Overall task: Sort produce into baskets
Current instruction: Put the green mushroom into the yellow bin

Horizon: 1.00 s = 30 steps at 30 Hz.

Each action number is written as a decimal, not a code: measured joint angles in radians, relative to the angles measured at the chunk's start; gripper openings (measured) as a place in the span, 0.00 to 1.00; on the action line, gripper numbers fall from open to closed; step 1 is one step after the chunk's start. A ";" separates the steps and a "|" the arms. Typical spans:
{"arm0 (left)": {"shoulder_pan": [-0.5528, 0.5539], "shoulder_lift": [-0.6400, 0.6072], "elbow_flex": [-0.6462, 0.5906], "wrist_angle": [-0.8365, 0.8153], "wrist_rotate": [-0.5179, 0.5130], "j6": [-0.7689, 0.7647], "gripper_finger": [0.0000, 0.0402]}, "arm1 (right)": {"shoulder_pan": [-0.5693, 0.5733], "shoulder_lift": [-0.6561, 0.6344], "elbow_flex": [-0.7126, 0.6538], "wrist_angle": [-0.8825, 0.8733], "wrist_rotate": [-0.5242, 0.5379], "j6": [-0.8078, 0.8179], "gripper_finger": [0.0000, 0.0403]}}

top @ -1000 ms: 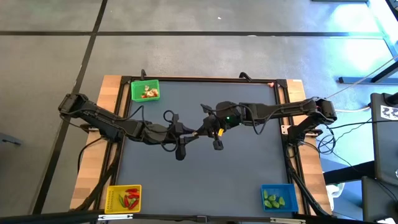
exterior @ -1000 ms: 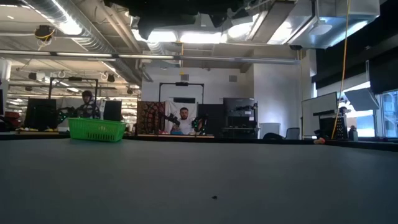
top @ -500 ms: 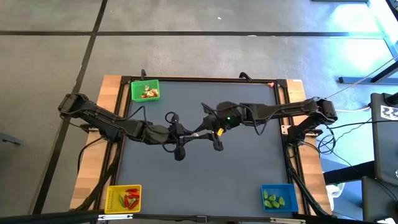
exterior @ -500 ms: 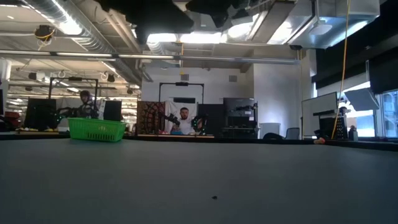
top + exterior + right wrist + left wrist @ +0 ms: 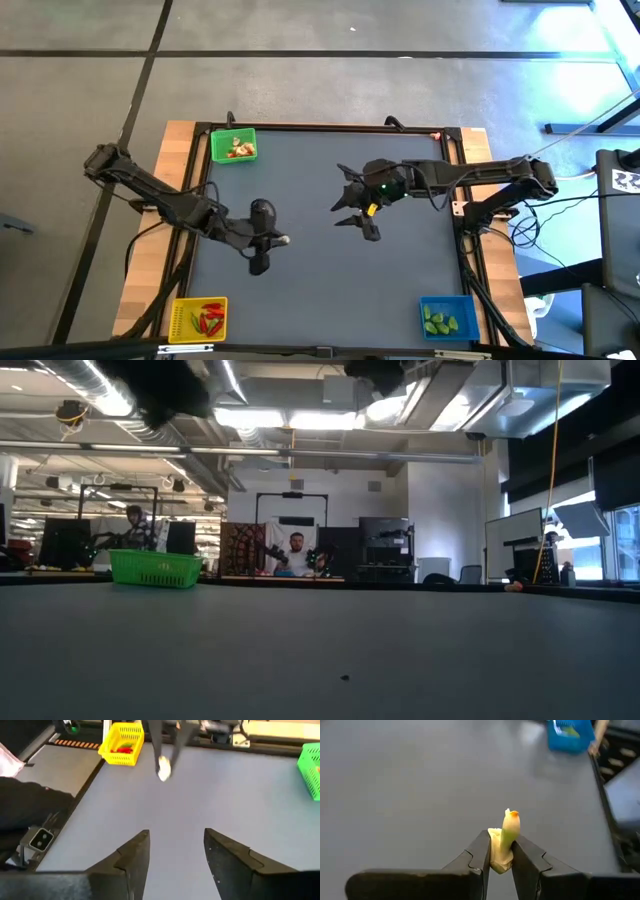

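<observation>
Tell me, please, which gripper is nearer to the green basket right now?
Left. The left gripper, shut on a pale produce piece, sits below the green basket near the table's middle. The right gripper, open and empty, is farther off toward the right.

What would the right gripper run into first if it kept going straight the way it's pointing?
Probably the left gripper holding a pale produce piece, almost dead ahead of the open right gripper; the yellow basket sits beyond, off-line. Depth is unclear.

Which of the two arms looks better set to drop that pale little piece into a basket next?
Left. The left gripper is shut on the pale piece, while the right gripper is open and empty. The green basket with similar pale pieces lies on the left arm's side.
</observation>
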State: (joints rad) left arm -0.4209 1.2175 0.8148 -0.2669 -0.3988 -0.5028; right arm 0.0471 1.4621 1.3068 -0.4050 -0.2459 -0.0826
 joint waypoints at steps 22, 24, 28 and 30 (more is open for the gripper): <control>-0.423 -0.011 0.130 -0.447 0.281 -0.758 0.14 | -0.001 0.111 -0.002 -0.111 0.010 0.011 0.47; -0.477 0.018 0.128 -0.450 0.327 -0.836 0.14 | -0.001 0.115 -0.001 -0.114 0.010 0.011 0.47; -0.566 0.083 0.128 -0.443 0.438 -0.968 0.14 | -0.002 0.124 -0.001 -0.112 0.029 -0.001 0.47; -0.596 0.117 0.128 -0.424 0.467 -1.015 0.14 | -0.002 0.125 -0.002 -0.117 0.029 -0.001 0.47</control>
State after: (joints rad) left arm -1.0174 1.3346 0.9428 -0.6912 0.0680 -1.5176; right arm 0.0456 1.5873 1.3048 -0.5223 -0.2169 -0.0836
